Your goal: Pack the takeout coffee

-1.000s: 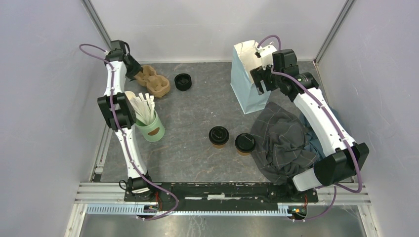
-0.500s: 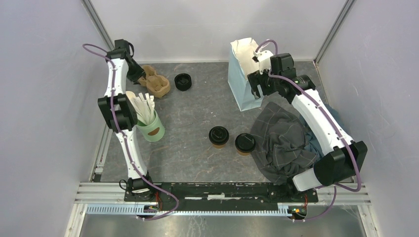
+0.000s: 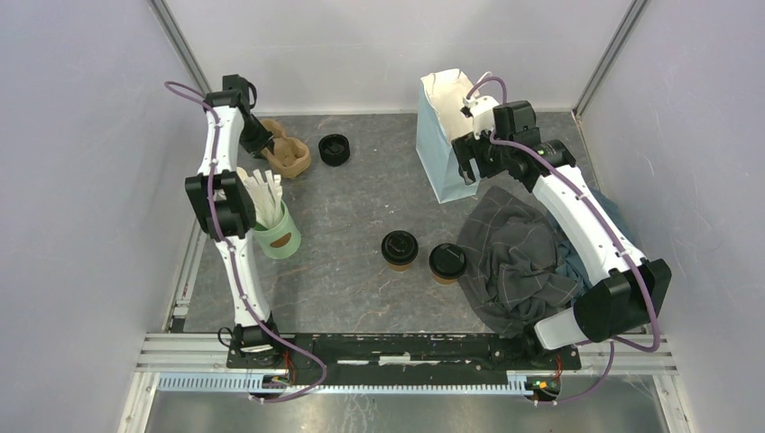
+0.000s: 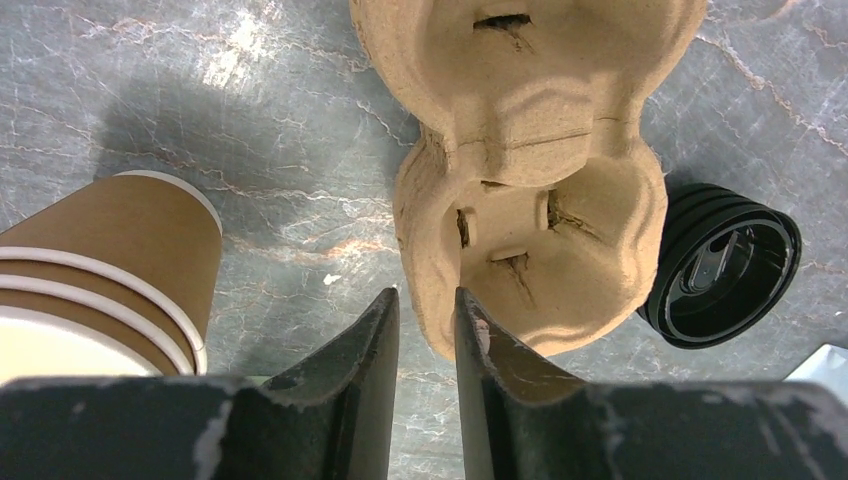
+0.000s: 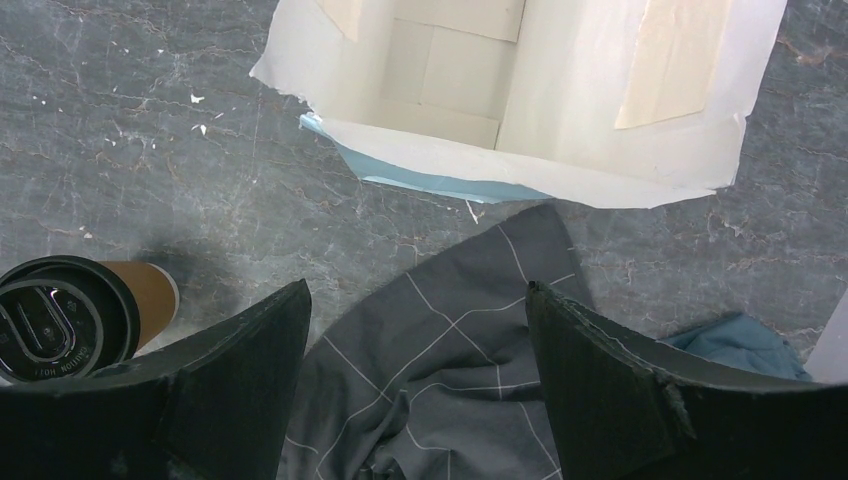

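Two takeout coffee cups (image 3: 399, 250) (image 3: 447, 262), brown with black lids, stand side by side mid-table, untouched. One of them (image 5: 60, 320) shows at the lower left of the right wrist view. My left gripper (image 3: 263, 142) (image 4: 425, 295) is at the near end of a brown pulp cup carrier (image 3: 290, 155) (image 4: 530, 200). Its jaws are narrow and straddle the carrier's rim, with a small gap still visible. My right gripper (image 3: 469, 167) (image 5: 417, 290) hangs wide open over a grey checked cloth (image 5: 450, 380), just in front of the open paper bag (image 3: 444, 135) (image 5: 520, 90).
A stack of black lids (image 3: 335, 150) (image 4: 722, 265) lies right of the carrier. A green cup of white sticks (image 3: 275, 230) stands by the left arm. Nested brown paper cups (image 4: 110, 270) lie left of the left fingers. The grey cloth (image 3: 519, 257) is heaped at right.
My left gripper has moved right onto the carrier's end and its jaws have narrowed. The right gripper shifted slightly left early on, and the whole bag slid left with it.
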Action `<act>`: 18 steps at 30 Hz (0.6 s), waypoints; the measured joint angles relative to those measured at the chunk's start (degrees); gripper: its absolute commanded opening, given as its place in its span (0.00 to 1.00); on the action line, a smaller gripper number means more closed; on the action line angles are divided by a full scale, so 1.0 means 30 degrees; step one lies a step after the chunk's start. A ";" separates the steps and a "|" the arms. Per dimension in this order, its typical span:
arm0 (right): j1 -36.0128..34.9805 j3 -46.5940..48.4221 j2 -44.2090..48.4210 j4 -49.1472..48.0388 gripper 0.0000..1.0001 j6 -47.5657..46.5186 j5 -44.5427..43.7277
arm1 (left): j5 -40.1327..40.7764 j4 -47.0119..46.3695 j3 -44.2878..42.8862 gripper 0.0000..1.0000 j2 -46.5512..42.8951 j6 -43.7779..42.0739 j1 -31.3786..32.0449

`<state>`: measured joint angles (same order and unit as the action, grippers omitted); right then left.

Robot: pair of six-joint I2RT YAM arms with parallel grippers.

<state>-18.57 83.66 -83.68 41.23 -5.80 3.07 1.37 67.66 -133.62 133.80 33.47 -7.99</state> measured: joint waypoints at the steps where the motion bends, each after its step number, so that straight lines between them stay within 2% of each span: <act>1: 0.0000 0.0000 0.0000 0.0007 0.85 0.0000 0.0000 | 0.0029 0.0000 0.0000 0.35 0.0036 0.0000 0.0029; 7: 0.0000 0.0000 0.0000 0.0007 0.85 0.0000 0.0000 | 0.0270 0.0015 0.0000 0.37 0.0437 0.0000 0.0146; 18: 0.0000 0.0000 0.0000 0.0007 0.85 -0.0007 -0.0007 | 0.0444 -0.0168 -0.0058 0.24 0.0852 0.0000 0.0211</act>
<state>-18.57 83.66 -83.68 41.25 -5.82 3.05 2.70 67.16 -133.80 136.35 33.47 -7.35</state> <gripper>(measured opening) 0.852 0.278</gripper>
